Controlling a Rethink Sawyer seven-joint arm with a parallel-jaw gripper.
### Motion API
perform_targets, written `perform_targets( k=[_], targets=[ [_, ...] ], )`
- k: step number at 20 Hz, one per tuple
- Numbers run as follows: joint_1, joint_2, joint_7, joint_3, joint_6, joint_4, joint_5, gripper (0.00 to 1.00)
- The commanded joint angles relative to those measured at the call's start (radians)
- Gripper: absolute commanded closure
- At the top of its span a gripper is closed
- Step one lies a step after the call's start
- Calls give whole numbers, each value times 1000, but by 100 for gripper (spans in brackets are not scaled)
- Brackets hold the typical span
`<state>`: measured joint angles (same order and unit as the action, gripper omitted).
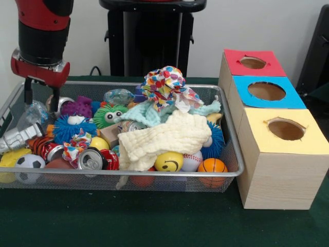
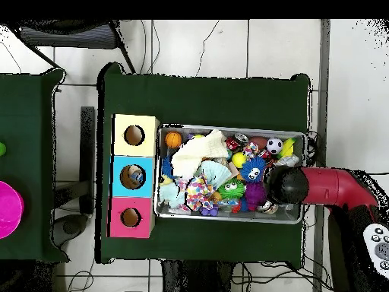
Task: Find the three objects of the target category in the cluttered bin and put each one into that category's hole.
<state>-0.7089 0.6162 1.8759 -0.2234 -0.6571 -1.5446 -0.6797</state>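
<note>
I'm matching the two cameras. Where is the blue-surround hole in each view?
Front view: the blue-surround hole is at the right, middle of the three box tops, right of the bin.
Overhead view: the hole is left of centre, again the middle one, left of the bin.
Shared landmark: the cream cloth lying in the bin's end nearest the boxes.

pincer (image 1: 41, 96) open, above cluttered bin (image 1: 234, 172)

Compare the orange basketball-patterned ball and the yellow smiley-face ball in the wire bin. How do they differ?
The orange basketball-patterned ball has dark seam lines; the yellow smiley-face ball has a black printed face. The orange one lies nearer the bin's corner by the boxes; the yellow one touches the cream cloth. Both are round, similar-sized, against the front wall.
</note>
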Motion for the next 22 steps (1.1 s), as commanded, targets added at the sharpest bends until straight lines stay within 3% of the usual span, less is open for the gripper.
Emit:
perform_targets(
  k=[1, 6, 18, 22],
  targets=[
    [-31, -82, -135, 8, -36, -15, -72, 0],
    [-28, -113, -119, 23, -13, -5, -89, 0],
    [20, 9, -84, 98, -46, -58, -107, 0],
    [25, 9, -94, 104, -60, -47, -98, 0]
  ],
)
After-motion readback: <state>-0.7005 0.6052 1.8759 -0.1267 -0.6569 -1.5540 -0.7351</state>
